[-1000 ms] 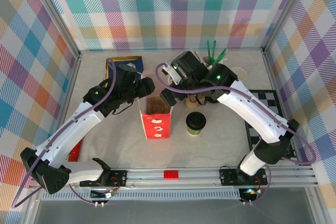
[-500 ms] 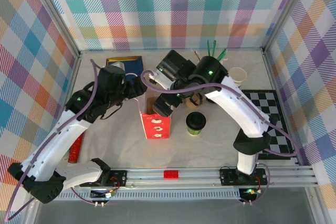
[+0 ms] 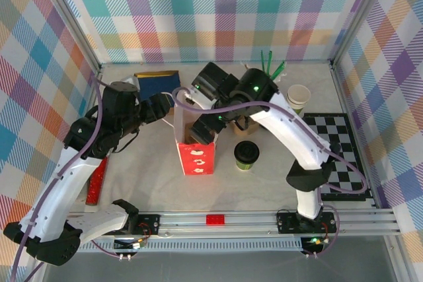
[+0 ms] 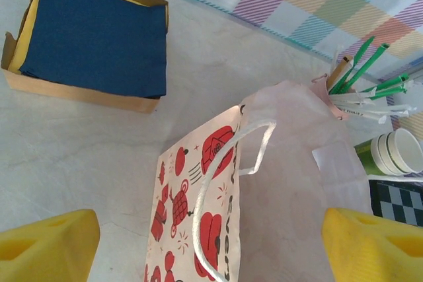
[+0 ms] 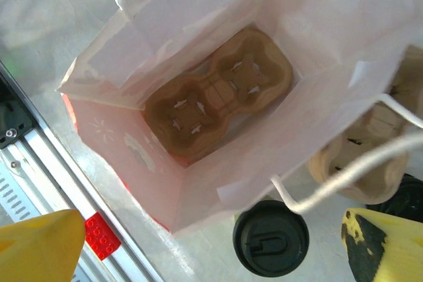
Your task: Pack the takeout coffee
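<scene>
So far, only a cardboard cup carrier is seen lying at the bottom of the open red paper bag. The takeout coffee is left standing on the table just right of it, unpacked. The left gripper and right gripper are held spread and empty. Their fingertips are cut off, so contact with the bag cannot be judged.

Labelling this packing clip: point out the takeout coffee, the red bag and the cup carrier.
takeout coffee [image 3: 246,152], top external view, on its black lid.
red bag [image 3: 196,161], top external view, on its printed front.
cup carrier [image 5: 218,94], right wrist view, on its middle bridge.
</scene>
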You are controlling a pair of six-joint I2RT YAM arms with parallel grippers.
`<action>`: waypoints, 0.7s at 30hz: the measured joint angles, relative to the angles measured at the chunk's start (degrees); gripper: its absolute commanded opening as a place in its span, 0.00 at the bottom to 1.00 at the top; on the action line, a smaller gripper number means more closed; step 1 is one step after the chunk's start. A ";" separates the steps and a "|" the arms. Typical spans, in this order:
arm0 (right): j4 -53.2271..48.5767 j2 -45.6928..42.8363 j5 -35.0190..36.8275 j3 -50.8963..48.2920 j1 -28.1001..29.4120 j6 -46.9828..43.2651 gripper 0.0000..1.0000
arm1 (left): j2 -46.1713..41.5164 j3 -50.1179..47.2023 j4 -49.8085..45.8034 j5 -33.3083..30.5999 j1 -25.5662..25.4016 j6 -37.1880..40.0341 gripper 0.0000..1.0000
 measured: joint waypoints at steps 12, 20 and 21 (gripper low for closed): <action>5.18 -18.88 7.32 -13.81 -6.16 3.52 0.99 | -3.13 1.70 0.09 2.73 0.37 2.25 0.90; 9.29 -27.65 6.45 -29.90 -21.18 10.10 0.99 | -13.62 -2.84 4.72 2.89 0.37 3.91 0.95; 9.57 -27.87 5.70 -31.98 -21.97 10.60 0.99 | -13.99 -2.84 4.76 2.80 0.37 3.91 0.95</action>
